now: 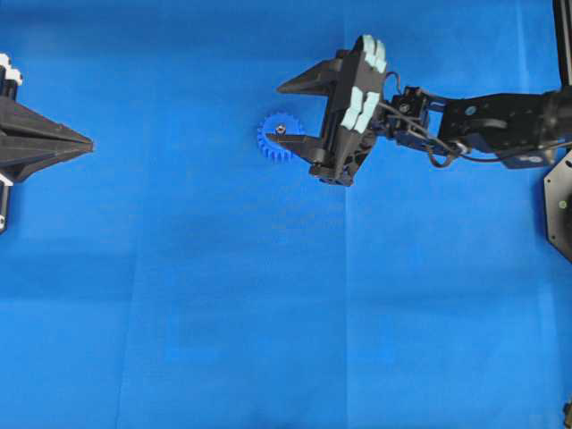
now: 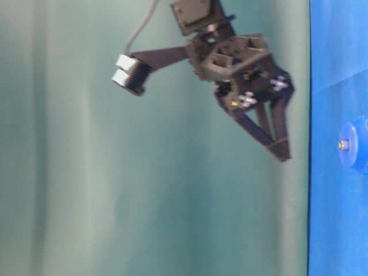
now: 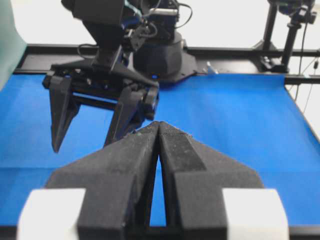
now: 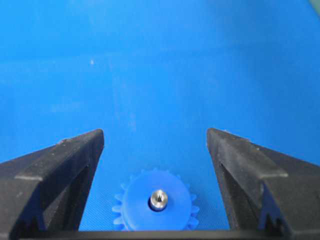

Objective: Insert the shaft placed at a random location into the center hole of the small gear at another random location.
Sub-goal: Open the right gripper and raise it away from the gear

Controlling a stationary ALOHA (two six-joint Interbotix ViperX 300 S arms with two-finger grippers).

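Right now the small gear (image 1: 279, 137) lies flat on the blue surface (image 1: 268, 313), upper middle of the overhead view, w/ the shaft (image 1: 281, 129) standing in the center hole (image 4: 159, 200); its silver end pokes up above the hub. In the right wrist view the pin sits upright in the hub, dark ring of the hole just visible around it.

Right gripper (image 1: 281, 112) is spread wide, nothing held. Its fingers sit either side of the gear in the right wrist view, apart from it; table-level view shows the gripper raised off the surface, tips clear of the gear, approx. above it.

Left gripper (image 1: 89, 143) is at the left edge of the overhead view, well apart from the gear, jaws pressed together w/ nothing between them; left wrist view shows the two fingers meeting at the tips.
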